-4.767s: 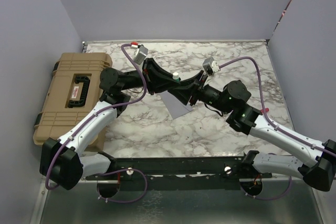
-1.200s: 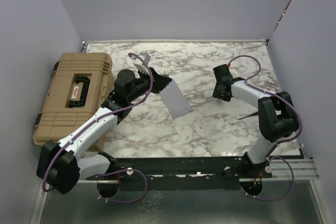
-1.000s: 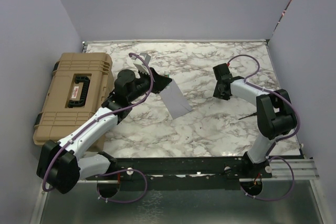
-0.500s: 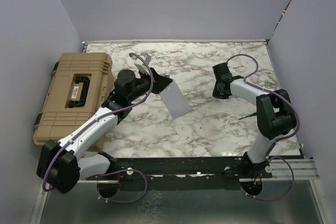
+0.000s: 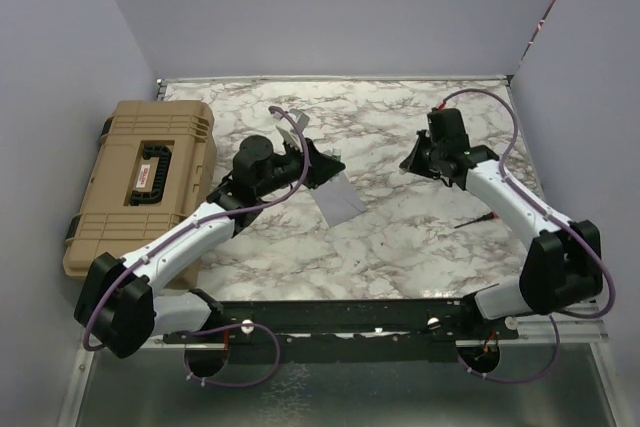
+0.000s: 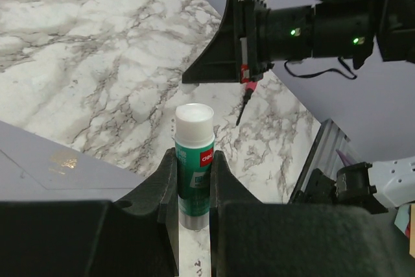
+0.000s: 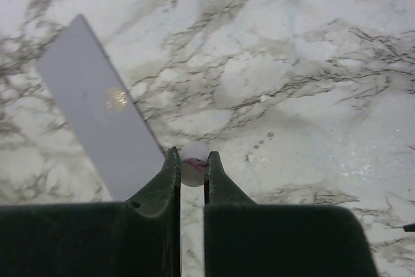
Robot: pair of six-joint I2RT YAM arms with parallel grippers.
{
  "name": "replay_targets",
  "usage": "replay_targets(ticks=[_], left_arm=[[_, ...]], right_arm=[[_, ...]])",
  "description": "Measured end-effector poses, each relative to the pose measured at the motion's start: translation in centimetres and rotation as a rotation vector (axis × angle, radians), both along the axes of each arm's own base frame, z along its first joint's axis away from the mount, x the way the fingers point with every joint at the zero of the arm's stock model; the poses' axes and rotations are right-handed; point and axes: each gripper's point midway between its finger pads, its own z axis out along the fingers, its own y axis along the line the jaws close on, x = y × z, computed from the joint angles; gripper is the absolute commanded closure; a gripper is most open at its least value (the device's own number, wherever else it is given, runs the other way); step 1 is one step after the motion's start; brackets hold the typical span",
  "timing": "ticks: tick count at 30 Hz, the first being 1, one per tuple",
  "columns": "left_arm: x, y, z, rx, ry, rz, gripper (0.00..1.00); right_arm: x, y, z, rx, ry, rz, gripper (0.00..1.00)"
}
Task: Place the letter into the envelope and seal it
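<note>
Envelope (image 5: 341,199) lay flat on marble table (image 5: 400,237). Left gripper (image 6: 194,168) above envelope's far right corner, clamped on green glue stick (image 6: 194,131), white tip bare. Right gripper (image 7: 192,159) well right of envelope, pinched on small white round cap (image 7: 193,168). Tan case (image 5: 130,182) far left of envelope.

Tan hard case (image 5: 140,182) lies flat on the left, black latch plate and a red-and-white label on its lid. Spreading right of the case is the white marble tabletop (image 5: 400,247), grey veins all over. Just right of the case, a green-and-white glue stick (image 6: 194,160) is held upright, white end on top, red logo on the label. Further right of the case, a small white round piece (image 7: 193,163) shows a pink mark. Well right of the case, a thin dark pen-like tool (image 5: 475,219) lies on the marble, its red tip pointing away from the case.
</note>
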Motion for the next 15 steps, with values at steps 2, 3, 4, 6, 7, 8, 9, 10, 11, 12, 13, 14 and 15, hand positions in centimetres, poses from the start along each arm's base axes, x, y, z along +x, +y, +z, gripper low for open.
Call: replay_targets(ticks=[2,3,4,6,7,8,9,10,11,12,13,14,15], left_arm=[[-0.6,-0.7,-0.4,0.014,-0.004,-0.031,1.00],[-0.9,-1.1,-0.6,0.023,-0.013,-0.048,1.00],[-1.1,-1.3,-0.8,0.032,-0.020,-0.063,1.00],[-1.8,-1.9,-1.1,0.065,-0.051,-0.100,1.00],[-2.0,-2.1,-1.2,0.082,-0.072,-0.116,1.00],[-2.3,-2.4,-1.4,0.104,-0.096,-0.136,1.00],[-2.6,-2.6,-1.5,0.121,-0.117,-0.153,1.00],[-2.8,-2.7,-1.7,0.144,-0.143,-0.171,1.00],[-3.0,-2.8,-1.9,0.161,-0.162,-0.184,1.00],[-3.3,-2.9,-2.0,0.179,-0.183,-0.198,1.00],[-3.6,-3.1,-2.3,0.204,-0.214,-0.223,1.00],[-3.8,-3.1,-2.4,0.214,-0.227,-0.235,1.00],[-4.1,-3.2,-2.7,0.237,-0.259,-0.259,1.00]], right_arm=[[-0.6,0.9,2.1,0.060,-0.042,0.041,0.99],[-1.0,1.4,3.1,0.090,-0.060,0.065,1.00],[-1.4,1.9,4.0,0.119,-0.078,0.088,1.00],[-2.7,3.0,5.9,0.190,-0.112,0.149,0.99],[-3.1,3.4,6.6,0.215,-0.125,0.174,0.99],[-3.7,4.0,7.5,0.250,-0.139,0.206,0.99],[-4.2,4.5,8.4,0.282,-0.153,0.237,0.99],[-4.8,5.2,9.4,0.321,-0.171,0.275,0.99],[-5.1,5.6,10.1,0.346,-0.184,0.301,0.99],[-5.6,6.1,10.9,0.375,-0.195,0.331,0.99],[-6.1,6.5,11.6,0.401,-0.205,0.357,0.99],[-6.6,6.9,12.3,0.424,-0.214,0.383,0.99],[-7.0,7.2,12.9,0.446,-0.226,0.406,0.99]])
